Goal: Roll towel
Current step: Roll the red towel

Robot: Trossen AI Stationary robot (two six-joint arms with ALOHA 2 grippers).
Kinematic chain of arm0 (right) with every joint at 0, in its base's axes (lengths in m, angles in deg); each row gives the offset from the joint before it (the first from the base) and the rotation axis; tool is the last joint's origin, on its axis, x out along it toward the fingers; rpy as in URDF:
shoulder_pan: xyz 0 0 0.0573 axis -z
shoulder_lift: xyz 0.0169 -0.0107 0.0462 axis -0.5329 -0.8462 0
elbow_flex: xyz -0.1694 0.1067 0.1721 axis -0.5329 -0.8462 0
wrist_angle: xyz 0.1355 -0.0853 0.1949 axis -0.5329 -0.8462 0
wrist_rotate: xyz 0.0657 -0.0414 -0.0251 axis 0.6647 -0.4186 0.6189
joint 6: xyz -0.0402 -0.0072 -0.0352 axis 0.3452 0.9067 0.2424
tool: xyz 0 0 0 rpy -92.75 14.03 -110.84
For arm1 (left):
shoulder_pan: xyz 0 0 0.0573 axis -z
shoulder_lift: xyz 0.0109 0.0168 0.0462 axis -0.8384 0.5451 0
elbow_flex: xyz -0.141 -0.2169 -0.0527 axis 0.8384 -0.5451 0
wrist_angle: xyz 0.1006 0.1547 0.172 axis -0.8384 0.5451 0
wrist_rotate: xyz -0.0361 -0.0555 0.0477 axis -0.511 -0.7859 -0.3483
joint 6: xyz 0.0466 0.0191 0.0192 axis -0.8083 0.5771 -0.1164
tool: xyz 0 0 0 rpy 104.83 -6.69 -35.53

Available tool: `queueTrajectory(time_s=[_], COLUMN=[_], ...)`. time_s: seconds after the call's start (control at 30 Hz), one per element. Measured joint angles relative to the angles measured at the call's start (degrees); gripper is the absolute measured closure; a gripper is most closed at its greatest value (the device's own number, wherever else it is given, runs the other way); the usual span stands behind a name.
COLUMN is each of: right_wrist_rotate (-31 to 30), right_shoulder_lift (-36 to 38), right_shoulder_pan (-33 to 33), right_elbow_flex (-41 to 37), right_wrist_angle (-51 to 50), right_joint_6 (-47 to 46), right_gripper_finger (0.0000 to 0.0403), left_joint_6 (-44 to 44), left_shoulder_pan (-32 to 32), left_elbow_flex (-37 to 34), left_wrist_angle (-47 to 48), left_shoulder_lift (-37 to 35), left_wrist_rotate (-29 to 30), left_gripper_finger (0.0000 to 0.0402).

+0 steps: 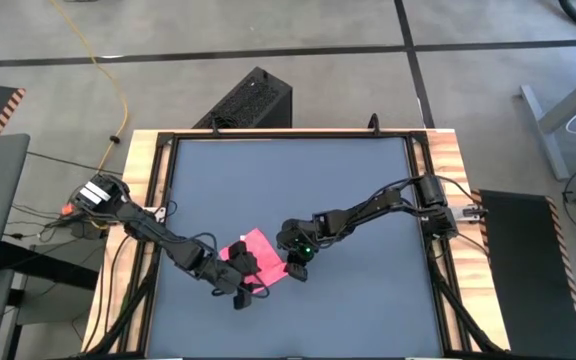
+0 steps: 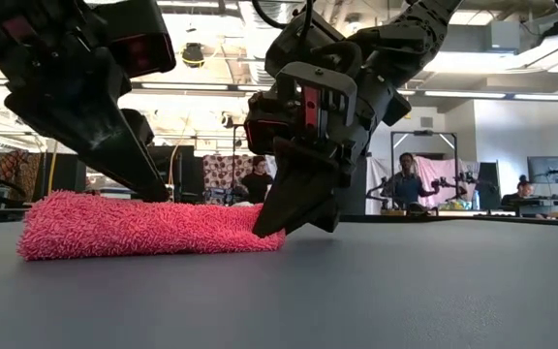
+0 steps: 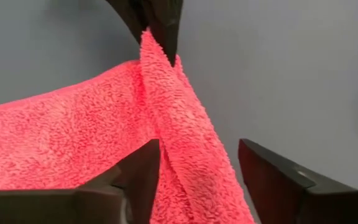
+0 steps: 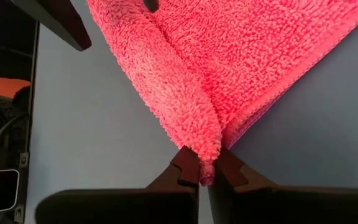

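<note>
The pink-red towel (image 1: 258, 252) lies on the dark table top (image 1: 298, 190), mostly flat, with one edge turned up into a thick rolled fold (image 3: 173, 124). My right gripper (image 4: 207, 177) is shut on one end of that fold, at the towel's right side (image 1: 290, 268). My left gripper (image 3: 197, 168) is open at the fold's other end (image 1: 240, 288), with one finger on each side of the fold. In the low view the towel (image 2: 143, 228) is a low pink ridge between the two grippers. My left gripper's one fingertip (image 3: 143, 165) stands on the towel's flat part beside the fold, coming slanting from above and the table's left; the other finger (image 3: 272, 177) is off the cloth over bare table. I cannot tell whether it presses. My right gripper pinches the fold's end (image 4: 207, 152) between its two fingertips, several layers bunched together. The fingers come slanting down from the table's right, along the fold. The end is raised a little while the rest of the towel lies on the table.
Wooden boards with a black frame (image 1: 153, 150) border the table. Bare dark surface lies far of and right of the towel (image 1: 368, 280). People and desks show in the room behind in the low view (image 2: 410, 184).
</note>
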Motion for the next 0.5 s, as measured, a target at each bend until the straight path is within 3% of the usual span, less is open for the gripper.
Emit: queueTrajectory(time_s=[0.17, 0.5], right_wrist_rotate=[0.0, 0.0], right_shoulder_lift=[0.0, 0.0], right_shoulder_pan=[0.1, 0.4], right_elbow_flex=[0.0, 0.0], right_wrist_angle=[0.0, 0.1], right_joint_6=[0.0, 0.0], right_gripper_finger=[0.0371, 0.0371], left_joint_6=[2.0, 7.1], left_shoulder_pan=[0.1, 1.3], left_elbow_flex=[0.0, 0.0], left_wrist_angle=[0.0, 2.8], left_shoulder_lift=[0.1, 0.2], left_wrist_rotate=[-2.4, -2.7], left_gripper_finger=[0.0159, 0.0170])
